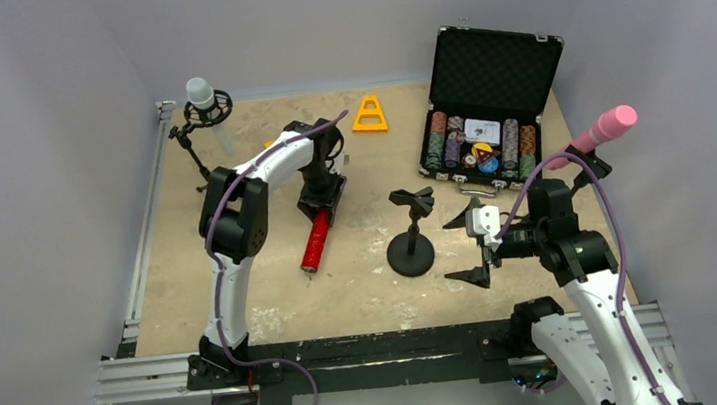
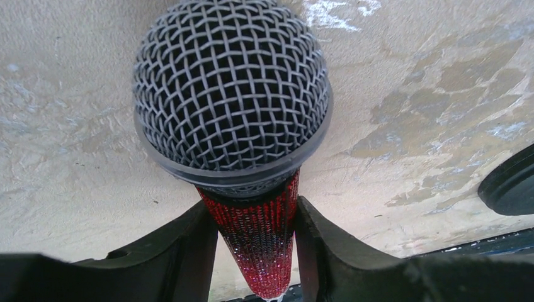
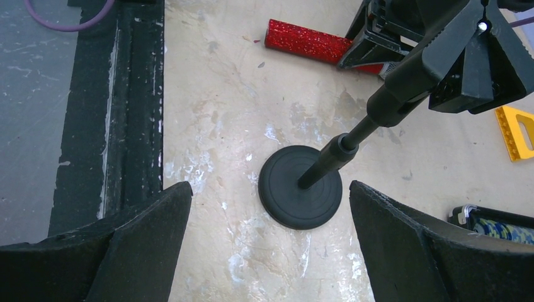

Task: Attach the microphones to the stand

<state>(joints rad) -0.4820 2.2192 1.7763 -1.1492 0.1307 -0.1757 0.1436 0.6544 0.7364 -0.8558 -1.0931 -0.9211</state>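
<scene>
Red microphone (image 2: 234, 119) handle clamped between left jaws; right jaws wide apart beside stand (image 3: 301, 196).

red microphone (image 1: 316, 242): glittery red body; silver-grey woven wire mesh head
pink microphone (image 1: 606, 126): plain pink all over
white microphone (image 1: 201, 96): white body, grey mesh head
stand (image 1: 411, 254): matte black base, pole and clip
bench (image 1: 274, 302): pale beige, mottled with whitish scuffs and darker tan patches
triangle (image 1: 369, 115): orange-yellow
case (image 1: 496, 67): black shell, silver edging, black dimpled foam in the lid
chips (image 1: 510, 141): striped rims in green, purple, orange and blue
arms (image 1: 229, 297): white links, black joints
cable (image 3: 68, 27): purple
left end effector (image 2: 255, 211): black fingers
right end effector (image 3: 271, 189): black fingers
</scene>
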